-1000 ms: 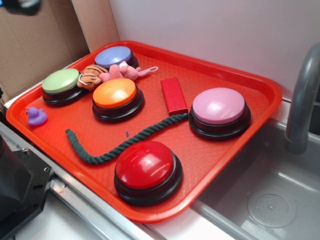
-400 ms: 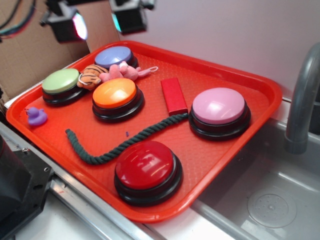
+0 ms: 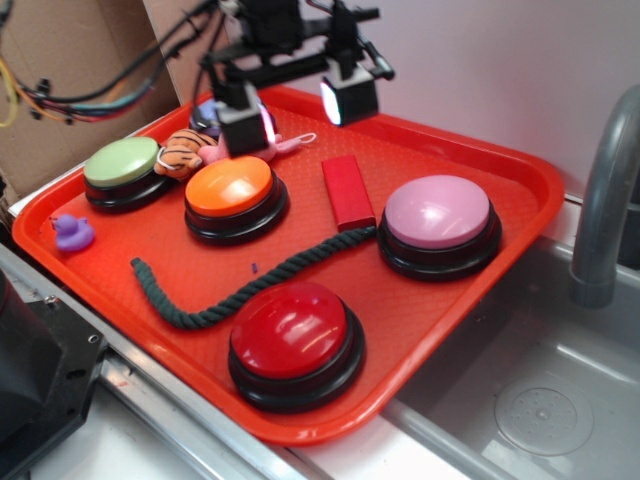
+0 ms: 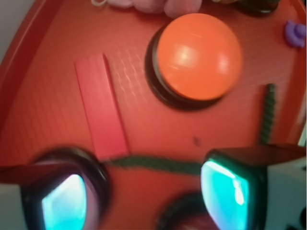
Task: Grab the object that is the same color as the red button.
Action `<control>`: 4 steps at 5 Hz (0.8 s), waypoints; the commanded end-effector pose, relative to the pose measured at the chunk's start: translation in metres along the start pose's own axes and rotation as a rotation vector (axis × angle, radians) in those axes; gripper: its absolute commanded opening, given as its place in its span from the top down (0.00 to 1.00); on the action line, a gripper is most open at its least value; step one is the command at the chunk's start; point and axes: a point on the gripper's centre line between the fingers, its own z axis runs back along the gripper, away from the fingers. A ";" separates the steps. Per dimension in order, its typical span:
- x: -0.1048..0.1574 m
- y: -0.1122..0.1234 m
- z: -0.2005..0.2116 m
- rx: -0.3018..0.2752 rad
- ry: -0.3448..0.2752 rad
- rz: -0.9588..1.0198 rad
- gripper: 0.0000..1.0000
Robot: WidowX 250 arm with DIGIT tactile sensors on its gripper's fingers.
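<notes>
The small flat red block [image 3: 348, 191] lies on the orange-red tray [image 3: 480, 270], between the orange-domed button and the pink-domed button. It also shows in the wrist view [image 4: 100, 106], upper left of the fingers. The red button [image 3: 292, 340] sits at the tray's front; only its black rim shows at the bottom of the wrist view [image 4: 180, 215]. My gripper [image 3: 297, 112] hangs open and empty above the tray's back, up and left of the block. In the wrist view it [image 4: 144, 196] is open, with wide-apart glowing pads.
On the tray are an orange-domed button [image 3: 229, 195], a pink-domed button [image 3: 438, 222], a green button [image 3: 123, 168], a blue-purple button partly hidden by the gripper, a dark green rope [image 3: 240, 285], plush toys [image 3: 190, 150] and a purple duck [image 3: 71, 232]. A sink and faucet [image 3: 600, 200] are right.
My gripper has come down and rightward from the top-left corner to above the tray's back, near the block. Nothing on the tray has moved.
</notes>
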 end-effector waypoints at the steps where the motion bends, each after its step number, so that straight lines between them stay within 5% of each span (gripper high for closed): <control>1: 0.028 -0.032 -0.028 -0.026 -0.009 0.147 0.00; 3: 0.033 -0.030 -0.055 0.011 -0.034 0.138 0.00; 4: 0.031 -0.024 -0.062 0.027 0.006 0.118 0.00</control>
